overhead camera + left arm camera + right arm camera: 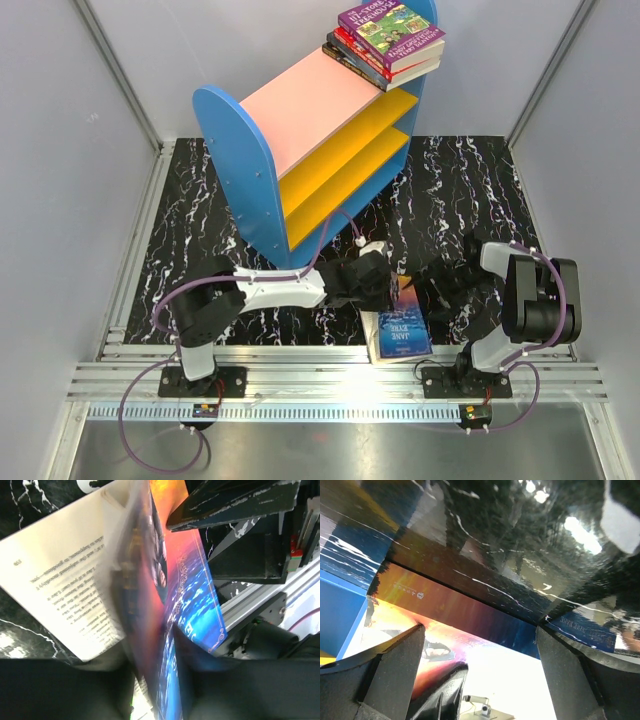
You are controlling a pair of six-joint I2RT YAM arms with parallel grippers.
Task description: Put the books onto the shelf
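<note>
Atop the shelf (300, 110), overhead view: a stack of books (390, 40) lies at the far end of the pink top board; part of the job looks done, and you have bare board beside the stack to fill.
Front of the shelf, overhead view: your left gripper (385, 280) reaches across to an orange-and-blue book (405, 295) lying partly open on the table (200, 220), just before the shelf's lower boards; your right gripper (435, 285) sits close on the book's other side, probably to prop it while you take hold.
That same book, overhead view: it is Jane Eyre, lying cover up, held by your left gripper.
Left wrist view: your left gripper pinches the orange-and-blue book, with the cover and some leaves between its fingers; a printed page (60, 580) fans loose to one side, so the grip seems to catch only part of the book; blur hides how much.
Right wrist view: your right gripper's fingers (395, 670) stand spread wide, clamping nothing; the same book's glossy cover lies in the gap; whether a pad touches it, you cannot tell.
Risk on the way to the shelf: the loose leaves may flop open; steady them before you lift.
</note>
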